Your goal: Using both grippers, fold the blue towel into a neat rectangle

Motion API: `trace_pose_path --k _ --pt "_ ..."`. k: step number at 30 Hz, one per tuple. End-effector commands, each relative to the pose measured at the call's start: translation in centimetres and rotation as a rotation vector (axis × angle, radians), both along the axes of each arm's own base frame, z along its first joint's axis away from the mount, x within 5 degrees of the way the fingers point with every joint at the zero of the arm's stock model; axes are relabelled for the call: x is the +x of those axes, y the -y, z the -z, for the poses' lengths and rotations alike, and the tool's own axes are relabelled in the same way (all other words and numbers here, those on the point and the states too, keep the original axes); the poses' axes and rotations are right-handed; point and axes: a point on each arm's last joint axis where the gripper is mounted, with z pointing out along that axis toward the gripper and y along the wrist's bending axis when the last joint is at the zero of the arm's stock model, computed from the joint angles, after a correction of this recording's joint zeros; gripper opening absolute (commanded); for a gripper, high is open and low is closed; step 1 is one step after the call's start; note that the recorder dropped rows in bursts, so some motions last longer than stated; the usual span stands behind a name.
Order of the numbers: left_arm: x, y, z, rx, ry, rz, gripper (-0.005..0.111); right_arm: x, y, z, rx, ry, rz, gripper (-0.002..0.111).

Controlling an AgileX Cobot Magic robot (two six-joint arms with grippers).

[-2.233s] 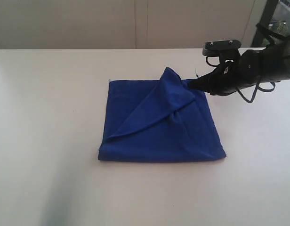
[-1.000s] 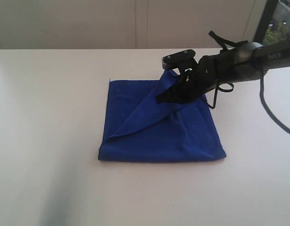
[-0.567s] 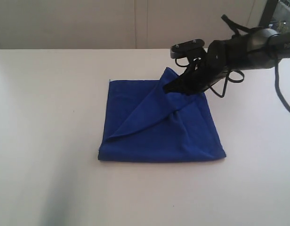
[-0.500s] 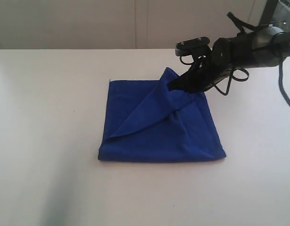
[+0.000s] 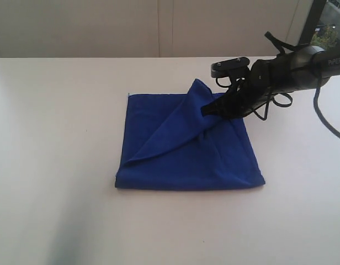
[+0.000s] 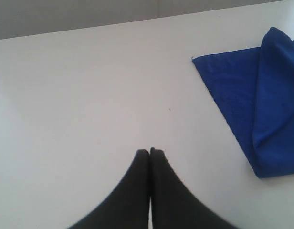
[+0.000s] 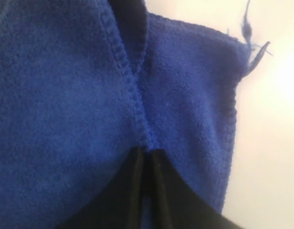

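Pinching raised hem fold at far-right corner of blue towel (image 5: 186, 157), right gripper (image 5: 207, 110) fingers were nearly closed on cloth. Fold ridge ran toward towel's near-left corner. Left gripper (image 6: 150, 151) was closed, empty, well apart from towel.

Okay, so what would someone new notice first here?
The blue towel lies half-folded mid-table with one flap peaked at its far right corner. There the right gripper looks pinched on it, while the left gripper hangs shut over the white table, apart from the cloth.
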Motion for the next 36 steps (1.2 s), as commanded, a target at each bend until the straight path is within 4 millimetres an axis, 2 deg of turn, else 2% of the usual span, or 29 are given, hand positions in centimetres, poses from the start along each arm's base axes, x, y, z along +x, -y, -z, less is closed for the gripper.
trace_pose_path --k 1,8,14,16,26,36 --pt "-0.1 0.0 0.2 -0.009 -0.004 0.001 0.000 0.2 0.2 -0.2 0.008 0.013 0.010 0.000" --pt "-0.1 0.0 0.2 -0.009 -0.004 0.001 0.000 0.2 0.2 -0.2 0.009 0.017 0.011 0.001" --pt "-0.1 0.0 0.2 -0.009 -0.004 0.001 0.000 0.3 0.1 -0.3 0.012 0.029 0.011 0.018" --pt "-0.1 0.0 0.2 -0.009 -0.004 0.001 0.000 0.4 0.1 -0.3 0.015 0.041 0.012 0.020" --pt "-0.1 0.0 0.2 -0.009 -0.004 0.001 0.000 0.5 0.1 -0.4 0.019 0.061 0.013 0.020" --pt "-0.1 0.0 0.2 -0.009 -0.004 0.001 0.000 0.2 -1.2 -0.5 0.018 0.067 -0.021 0.020"
